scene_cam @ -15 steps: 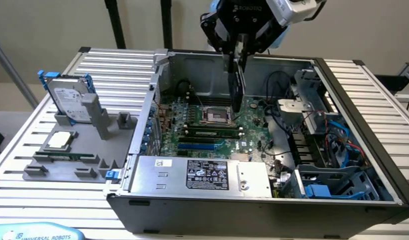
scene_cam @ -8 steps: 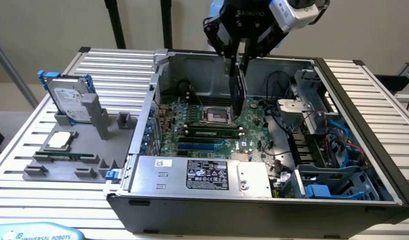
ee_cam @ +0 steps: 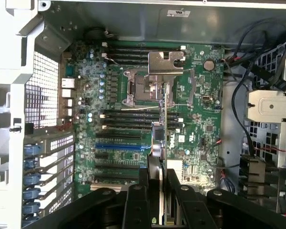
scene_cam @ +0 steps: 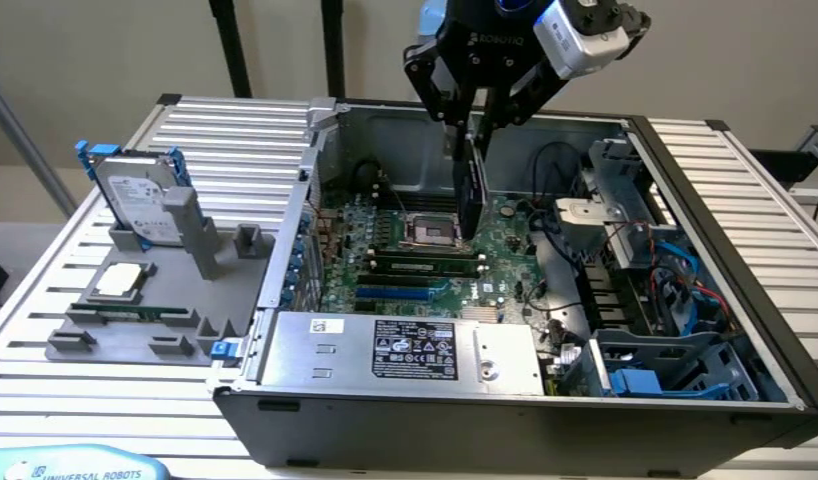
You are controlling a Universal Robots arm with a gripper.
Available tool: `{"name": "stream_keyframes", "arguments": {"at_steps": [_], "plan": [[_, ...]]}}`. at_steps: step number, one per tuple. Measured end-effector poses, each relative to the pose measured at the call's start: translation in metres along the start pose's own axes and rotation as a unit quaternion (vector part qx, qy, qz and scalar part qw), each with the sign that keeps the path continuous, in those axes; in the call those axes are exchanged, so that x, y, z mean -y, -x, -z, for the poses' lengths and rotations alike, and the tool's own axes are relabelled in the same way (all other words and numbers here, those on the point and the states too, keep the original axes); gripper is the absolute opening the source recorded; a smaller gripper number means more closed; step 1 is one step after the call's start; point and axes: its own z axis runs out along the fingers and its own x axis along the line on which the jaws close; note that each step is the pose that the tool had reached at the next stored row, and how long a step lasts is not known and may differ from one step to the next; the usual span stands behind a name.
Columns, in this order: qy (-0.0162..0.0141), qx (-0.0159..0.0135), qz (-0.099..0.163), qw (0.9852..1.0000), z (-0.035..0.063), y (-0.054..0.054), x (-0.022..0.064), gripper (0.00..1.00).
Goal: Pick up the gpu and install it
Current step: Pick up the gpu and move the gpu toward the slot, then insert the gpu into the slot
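Gripper [scene_cam: 469, 135] pinches the gpu [scene_cam: 471, 200] by its upper edge. The card hangs on edge inside the open computer case [scene_cam: 516, 425], over the motherboard [scene_cam: 409, 272] beside the CPU socket [scene_cam: 429, 232]. Whether its lower edge touches the board cannot be told. On the surface [scene_cam: 736, 170] outside the case, a grey holder [scene_cam: 129, 335] carries a hard drive [scene_cam: 136, 200] and a CPU chip [scene_cam: 122, 282].

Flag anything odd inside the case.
The gpu, held by the gripper, hangs upright by the CPU socket, seemingly crosswise to the slots. The socket's thin lever stands up.
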Motion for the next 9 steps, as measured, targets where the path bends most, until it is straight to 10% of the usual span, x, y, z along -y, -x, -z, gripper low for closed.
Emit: {"name": "stream_keyframes", "arguments": {"at_steps": [9], "plan": [[0.0,0.0,0.0,1.0,0.0,0.0,0.0,0.26]]}}
